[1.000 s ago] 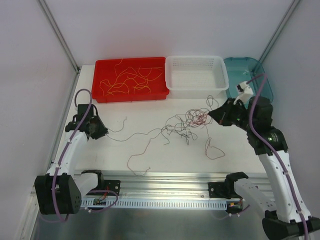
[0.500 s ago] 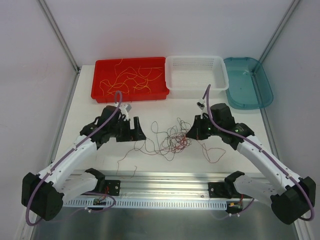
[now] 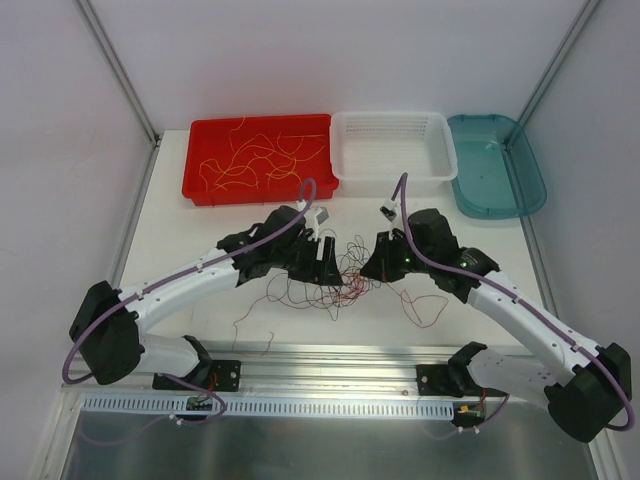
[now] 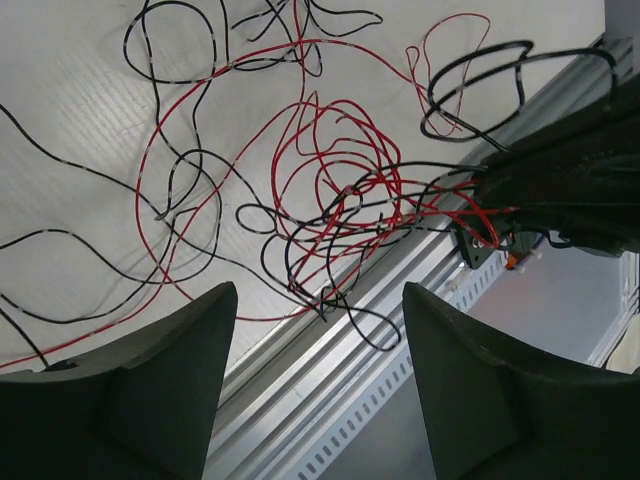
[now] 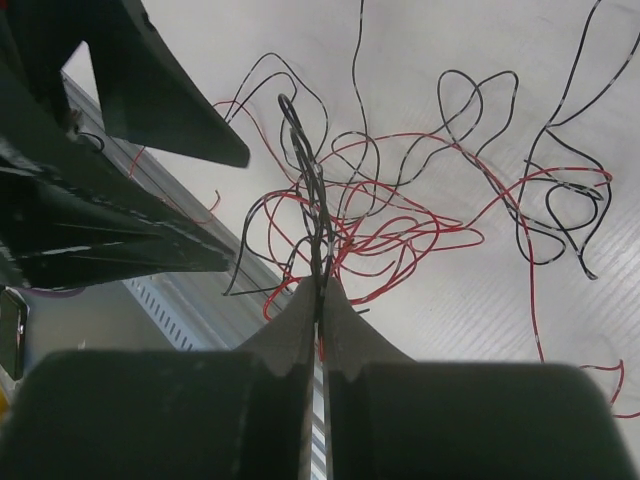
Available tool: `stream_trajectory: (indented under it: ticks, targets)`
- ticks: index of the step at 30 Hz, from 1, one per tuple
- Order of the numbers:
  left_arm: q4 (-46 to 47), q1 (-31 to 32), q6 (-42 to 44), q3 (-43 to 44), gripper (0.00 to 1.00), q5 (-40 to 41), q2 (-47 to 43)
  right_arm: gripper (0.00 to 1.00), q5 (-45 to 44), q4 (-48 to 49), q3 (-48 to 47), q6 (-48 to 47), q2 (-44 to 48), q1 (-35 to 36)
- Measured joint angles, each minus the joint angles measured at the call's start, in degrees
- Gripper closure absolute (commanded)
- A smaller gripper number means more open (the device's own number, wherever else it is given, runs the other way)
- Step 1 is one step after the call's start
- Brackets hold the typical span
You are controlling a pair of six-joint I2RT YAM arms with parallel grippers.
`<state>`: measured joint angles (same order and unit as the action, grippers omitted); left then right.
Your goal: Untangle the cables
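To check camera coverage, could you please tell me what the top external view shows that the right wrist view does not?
Only top external: the red plastic tray of yellow wires, white mesh basket and teal plastic tub. Only right wrist: the right gripper shut on a black strand. Both: the tangle of thin red and black cables and the left gripper.

Red bin (image 3: 260, 194), white basket (image 3: 395, 172), teal tray (image 3: 500, 190) side by side.
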<state>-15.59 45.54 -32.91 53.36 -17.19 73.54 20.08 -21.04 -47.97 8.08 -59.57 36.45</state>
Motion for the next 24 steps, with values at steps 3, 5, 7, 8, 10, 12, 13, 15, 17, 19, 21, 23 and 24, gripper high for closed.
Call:
stream_trajectory:
  ticks: [3,5,7,8,10,12,13,15,17,19,21,23,24]
  targets:
    - [0.68,1.64,-1.62,0.92,0.47,1.22,3.37,0.99,-1.07,0.28,0.0,0.31,0.0,0.98]
    - [0.81,2.16,-2.62,0.94,0.64,1.86,4.98,0.99,-1.73,0.31,0.0,0.46,0.02,1.29]
    - [0.81,2.36,-4.0,0.94,0.8,2.78,6.47,0.99,-2.25,0.31,0.0,0.52,0.2,1.38]
    - [0.79,2.43,-4.44,0.94,0.88,3.19,7.06,0.99,-2.51,0.31,0.0,0.52,0.37,1.38]
    - [0.81,2.43,-5.22,0.92,1.0,4.59,7.8,0.99,-3.04,0.24,0.0,0.5,1.01,1.42]
    - [0.9,2.36,-5.68,0.79,1.0,6.36,7.87,0.99,-3.65,-0.24,0.0,0.37,1.79,1.42]
    - [1.03,2.27,-5.86,0.74,1.0,7.06,7.78,0.99,-4.55,-0.85,0.0,0.22,2.29,1.49]
    - [2.1,1.64,-6.64,0.26,1.0,7.74,7.26,0.99,-6.4,-2.86,0.0,-0.35,3.34,1.64]
    - [3.37,-0.37,-7.52,-0.85,1.0,7.13,5.29,0.99,-8.76,-4.57,0.0,-0.87,4.52,1.6]
    - [4.35,-3.43,-8.37,-1.88,1.0,6.54,2.1,0.99,-10.4,-5.25,-0.02,-1.09,5.86,0.98]
    - [4.39,-8.0,-8.92,-3.32,1.0,5.79,-2.05,0.99,-11.3,-5.81,-0.02,-1.01,8.02,-1.77]
    - [2.67,-13.07,-8.22,-4.46,1.0,7.5,-5.9,0.99,-13.31,-8.02,-0.28,-1.33,10.4,-5.92]
    - [0.74,-16.5,-7.89,-5.31,1.0,9.55,-7.58,0.99,-15.04,-10.12,-0.28,-1.31,12.2,-8.94]
